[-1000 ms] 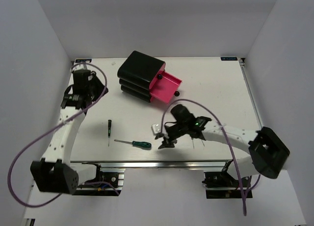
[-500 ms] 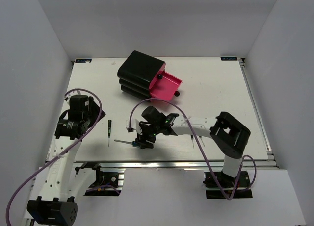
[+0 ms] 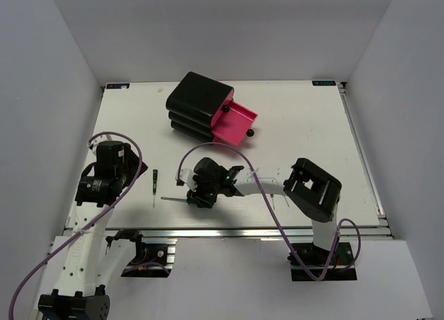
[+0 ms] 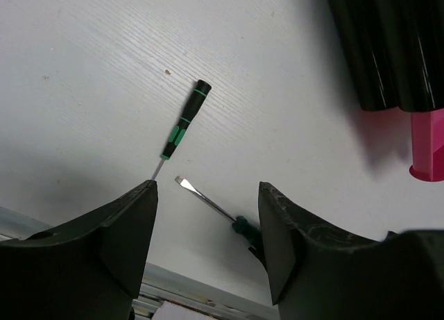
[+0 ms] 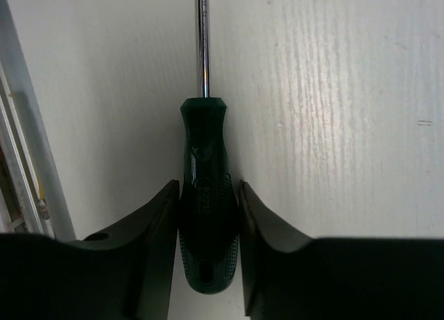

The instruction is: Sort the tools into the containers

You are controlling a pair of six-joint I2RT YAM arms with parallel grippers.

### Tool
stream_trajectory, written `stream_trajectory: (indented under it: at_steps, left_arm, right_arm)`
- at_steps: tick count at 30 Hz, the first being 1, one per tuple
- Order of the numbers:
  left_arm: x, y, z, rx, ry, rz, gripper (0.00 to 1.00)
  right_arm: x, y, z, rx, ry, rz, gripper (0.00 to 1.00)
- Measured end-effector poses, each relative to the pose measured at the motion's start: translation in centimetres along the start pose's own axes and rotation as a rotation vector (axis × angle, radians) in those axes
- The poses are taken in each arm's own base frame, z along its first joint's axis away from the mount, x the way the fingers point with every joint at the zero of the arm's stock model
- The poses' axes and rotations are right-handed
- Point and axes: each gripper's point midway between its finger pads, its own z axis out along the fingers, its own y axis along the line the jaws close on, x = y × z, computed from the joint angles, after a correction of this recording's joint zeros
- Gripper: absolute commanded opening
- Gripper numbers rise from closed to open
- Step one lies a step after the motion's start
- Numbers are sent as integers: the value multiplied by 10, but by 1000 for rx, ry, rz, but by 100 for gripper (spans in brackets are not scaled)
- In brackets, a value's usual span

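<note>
The green-handled screwdriver [image 3: 182, 200] lies near the table's front edge, shaft pointing left. My right gripper [image 3: 202, 195] is shut on its handle [image 5: 205, 195], a finger pressed on each side, with the tool still on the table. One thin black-handled precision screwdriver [image 3: 154, 184] lies just left of it, also in the left wrist view [image 4: 184, 129]. My left gripper [image 4: 208, 189] is open and empty above the table, left of both tools [image 3: 128, 173]. The black box [image 3: 200, 105] stands at the back with one pink drawer [image 3: 234, 123] pulled out. The wrench is not visible.
A thin tool [image 3: 275, 203] lies right of my right gripper, partly under its purple cable. The table's metal front rail [image 3: 229, 231] runs close to the screwdrivers. The box and drawer corner [image 4: 427, 146] show at the right of the left wrist view.
My right gripper moved left along the front of the table to the green screwdriver and closed round its handle. My left arm pulled back toward the near left.
</note>
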Motion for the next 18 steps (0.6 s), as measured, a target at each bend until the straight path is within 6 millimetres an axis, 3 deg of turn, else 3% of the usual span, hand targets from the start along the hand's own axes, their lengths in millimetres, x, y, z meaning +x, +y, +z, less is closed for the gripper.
stream_trajectory:
  at_steps: [1, 2, 3, 9, 11, 18]
  left_arm:
    - [1, 1, 0, -1, 1, -1, 70]
    - [3, 2, 1, -3, 4, -2, 70]
    - [4, 3, 1, -4, 5, -5, 70]
    - [9, 6, 2, -8, 11, -13, 70]
    - [9, 6, 2, -6, 9, -14, 70]
    - [12, 5, 7, 8, 11, -15, 70]
  right_arm:
    - [0, -1, 0, 9, -4, 8, 19]
    - [0, -2, 0, 16, -10, 11, 6]
    - [1, -2, -1, 22, -14, 13, 0]
    - [14, -6, -20, 14, -3, 90, 0]
    - [15, -15, -35, 11, -10, 132, 0]
    - [-13, -82, -128, 120, -189, 247, 0]
